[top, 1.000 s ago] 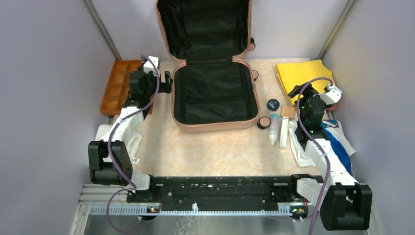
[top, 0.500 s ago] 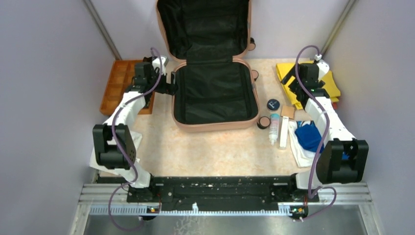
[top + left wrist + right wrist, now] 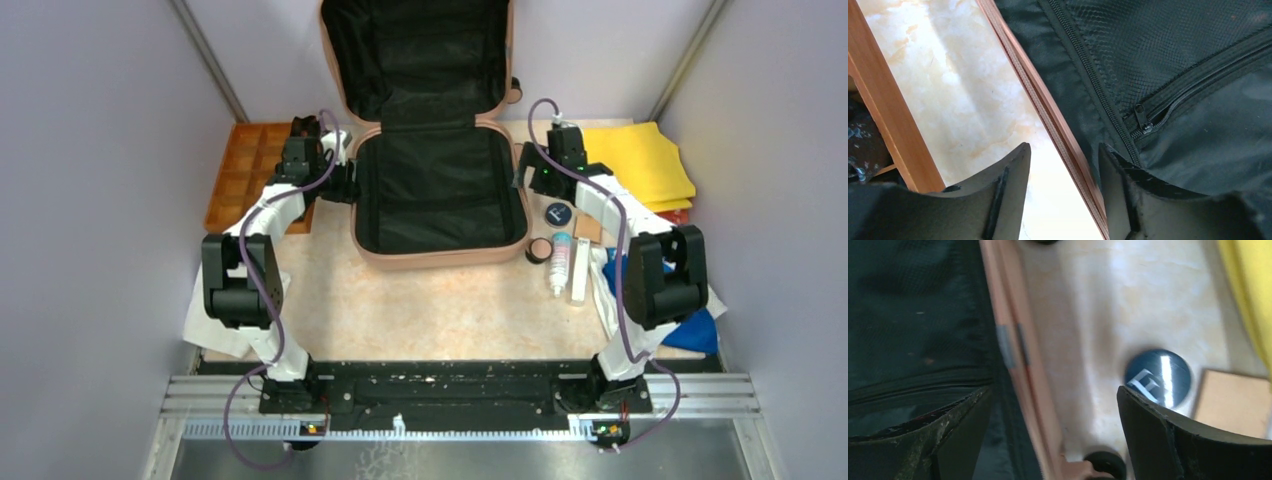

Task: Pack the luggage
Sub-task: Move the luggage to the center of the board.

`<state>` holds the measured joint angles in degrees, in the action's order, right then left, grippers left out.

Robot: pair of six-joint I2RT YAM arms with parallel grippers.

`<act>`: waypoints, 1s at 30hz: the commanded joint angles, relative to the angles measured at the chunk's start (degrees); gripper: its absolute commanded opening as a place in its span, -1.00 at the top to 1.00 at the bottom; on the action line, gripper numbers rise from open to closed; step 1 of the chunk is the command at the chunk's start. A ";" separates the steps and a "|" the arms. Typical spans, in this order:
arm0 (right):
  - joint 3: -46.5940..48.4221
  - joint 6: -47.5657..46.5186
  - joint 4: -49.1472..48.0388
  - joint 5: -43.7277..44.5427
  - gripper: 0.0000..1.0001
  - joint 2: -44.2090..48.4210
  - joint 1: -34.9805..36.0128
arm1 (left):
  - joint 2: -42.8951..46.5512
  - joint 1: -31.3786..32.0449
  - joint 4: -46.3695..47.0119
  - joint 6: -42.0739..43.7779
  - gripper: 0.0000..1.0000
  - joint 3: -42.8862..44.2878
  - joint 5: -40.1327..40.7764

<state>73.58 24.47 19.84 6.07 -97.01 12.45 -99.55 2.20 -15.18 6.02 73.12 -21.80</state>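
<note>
the left tool [image 3: 1063, 150] is standing part-open, its fingers straddling the left rim [image 3: 1048, 107] of the luggage [image 3: 440, 190], one over the desk [image 3: 430, 310], one over the lining. the right tool [image 3: 1052, 395] is gaping wide across the opposite rim, near a round blue tin [image 3: 1158, 376]. the luggage is lying open mid-desk, lid standing up at the back. both seem to be going for a steadying hold: pinching only hard pink edge, clear of the zipper [image 3: 1143, 120], and evenly on both sides, is what should stop it skewing.
</note>
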 commanded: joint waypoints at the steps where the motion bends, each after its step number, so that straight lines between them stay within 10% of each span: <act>1: 8.16 -3.16 -1.25 -5.71 -0.90 -4.37 3.51 | -1.49 0.05 1.26 0.39 -0.12 1.36 2.90; 30: 42.82 -4.14 9.33 -8.38 -0.86 -34.10 17.66 | 6.85 -0.67 4.11 3.55 0.31 -11.56 5.29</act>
<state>111.20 18.83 37.01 4.86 -128.33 24.99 -96.01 1.54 -8.36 7.53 63.86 -15.86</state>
